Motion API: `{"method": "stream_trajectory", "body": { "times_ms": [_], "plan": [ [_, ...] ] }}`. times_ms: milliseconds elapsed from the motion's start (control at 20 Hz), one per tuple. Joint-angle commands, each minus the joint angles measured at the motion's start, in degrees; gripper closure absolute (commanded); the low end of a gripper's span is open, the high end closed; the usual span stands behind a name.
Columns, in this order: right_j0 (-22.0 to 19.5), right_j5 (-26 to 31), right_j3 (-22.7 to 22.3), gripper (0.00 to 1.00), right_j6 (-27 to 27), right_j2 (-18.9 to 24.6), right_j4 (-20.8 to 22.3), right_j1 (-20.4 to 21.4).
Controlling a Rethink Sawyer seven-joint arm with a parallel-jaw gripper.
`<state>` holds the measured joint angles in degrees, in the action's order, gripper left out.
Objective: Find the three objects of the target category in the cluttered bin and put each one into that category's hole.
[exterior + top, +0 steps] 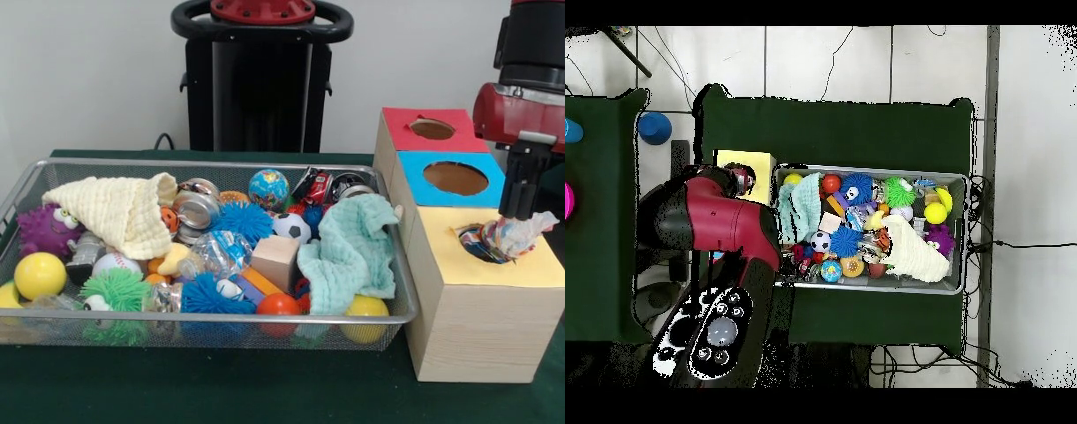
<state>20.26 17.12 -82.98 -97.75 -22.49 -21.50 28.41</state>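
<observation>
The yellow hole (pixel 484 243) is plugged by a crinkled wrapper bundle (pixel 512 237) with the hand (pixel 521 212) right above it. The blue hole (pixel 455 177) and red hole (pixel 432 129), toward 12 o'clock, stand open. In the wire bin (pixel 26 181), toys and two cloths (pixel 353 252) leave no bare floor. Green worktop (pixel 221 389) at 6 o'clock lies free.

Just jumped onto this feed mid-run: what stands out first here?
The gripper is down over the hole of the yellow-topped box, at the right of the front view, with a crumpled plastic-wrapped object sitting in the hole under it. Left of the box, the wire bin is heaped with toys, among them a cream cloth and a mint cloth.
</observation>
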Motion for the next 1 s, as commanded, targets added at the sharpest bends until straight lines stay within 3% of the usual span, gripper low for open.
{"method": "stream_trajectory", "body": {
  "times_ms": [50,1000],
  "plan": [
    [0.4,6.6,0.3,1.0,-13.8,1.9,-1.2,-4.2],
    [2.4,9.6,-0.2,1.0,-12.6,0.4,0.1,-6.7]
  ]
}}
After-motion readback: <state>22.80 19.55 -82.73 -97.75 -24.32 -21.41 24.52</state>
